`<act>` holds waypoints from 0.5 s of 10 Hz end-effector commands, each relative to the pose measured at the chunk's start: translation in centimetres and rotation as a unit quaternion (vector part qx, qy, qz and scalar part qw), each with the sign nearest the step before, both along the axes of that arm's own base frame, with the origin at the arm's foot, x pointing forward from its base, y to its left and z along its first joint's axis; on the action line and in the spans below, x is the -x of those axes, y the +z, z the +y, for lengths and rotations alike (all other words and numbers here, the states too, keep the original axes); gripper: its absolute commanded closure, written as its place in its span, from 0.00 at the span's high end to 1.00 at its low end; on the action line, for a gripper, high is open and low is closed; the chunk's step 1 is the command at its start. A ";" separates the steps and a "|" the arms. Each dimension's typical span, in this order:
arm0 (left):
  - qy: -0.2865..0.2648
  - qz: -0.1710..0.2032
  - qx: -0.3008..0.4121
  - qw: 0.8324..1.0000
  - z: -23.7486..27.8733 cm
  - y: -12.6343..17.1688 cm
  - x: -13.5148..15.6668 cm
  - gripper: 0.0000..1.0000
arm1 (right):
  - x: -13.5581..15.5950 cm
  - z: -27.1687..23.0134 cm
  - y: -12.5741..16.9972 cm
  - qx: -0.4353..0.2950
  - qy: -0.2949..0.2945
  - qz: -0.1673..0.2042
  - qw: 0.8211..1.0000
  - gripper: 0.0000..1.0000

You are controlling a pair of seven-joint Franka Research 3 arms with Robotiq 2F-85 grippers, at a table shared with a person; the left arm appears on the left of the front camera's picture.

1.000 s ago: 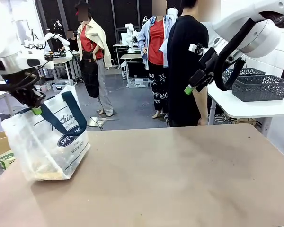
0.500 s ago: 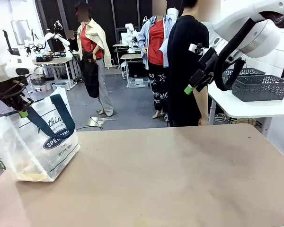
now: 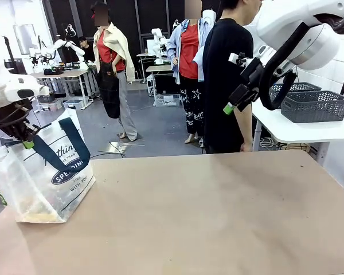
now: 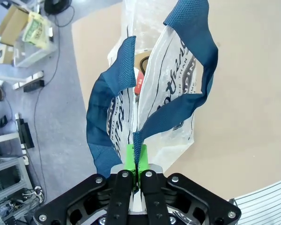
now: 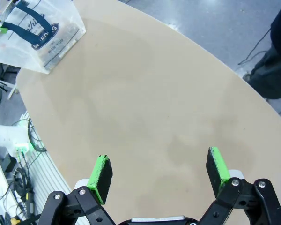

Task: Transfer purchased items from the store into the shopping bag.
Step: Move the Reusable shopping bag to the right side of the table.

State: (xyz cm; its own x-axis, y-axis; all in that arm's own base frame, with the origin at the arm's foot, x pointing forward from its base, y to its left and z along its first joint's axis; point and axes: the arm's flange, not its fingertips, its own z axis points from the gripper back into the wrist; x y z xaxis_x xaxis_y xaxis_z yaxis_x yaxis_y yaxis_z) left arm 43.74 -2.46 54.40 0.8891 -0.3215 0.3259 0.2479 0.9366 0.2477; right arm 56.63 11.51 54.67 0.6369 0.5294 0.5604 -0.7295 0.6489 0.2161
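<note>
Shopping bag (image 4: 171, 101) handle pinched between left fingers (image 4: 130, 156); right fingers (image 5: 102, 171) spread.

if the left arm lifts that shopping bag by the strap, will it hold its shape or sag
Probably sag: the shopping bag is thin, crinkled translucent plastic, already leaning. The left end effector pinches one soft navy strap, so it would likely hang lopsided. Few goods show inside, so it seems light and may swing.

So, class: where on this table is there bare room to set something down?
From the shopping bag rightward, the tan table lies bare to its far and right edges. The left corner is crowded: the left gripper pinches the bag's handle there. The right gripper hangs open, high up.
</note>
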 end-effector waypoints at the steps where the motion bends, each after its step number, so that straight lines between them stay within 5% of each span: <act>1: -0.008 0.003 -0.009 1.000 0.2 0.3 -0.3 0.00 | -0.3 0.1 0.3 0.004 -0.002 0.009 1.000 1.00; 5: -0.008 0.003 -0.009 1.000 0.2 0.3 -0.3 0.00 | -0.3 0.1 0.3 0.004 -0.002 0.009 1.000 1.00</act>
State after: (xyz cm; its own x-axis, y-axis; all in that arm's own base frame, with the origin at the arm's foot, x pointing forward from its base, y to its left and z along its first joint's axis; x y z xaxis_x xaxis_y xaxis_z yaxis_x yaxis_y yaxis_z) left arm 43.81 -2.47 54.46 0.8877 -0.3263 0.3249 0.2523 0.9349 0.2498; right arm 56.63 11.51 54.67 0.6369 0.5294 0.5604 -0.7295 0.6489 0.2161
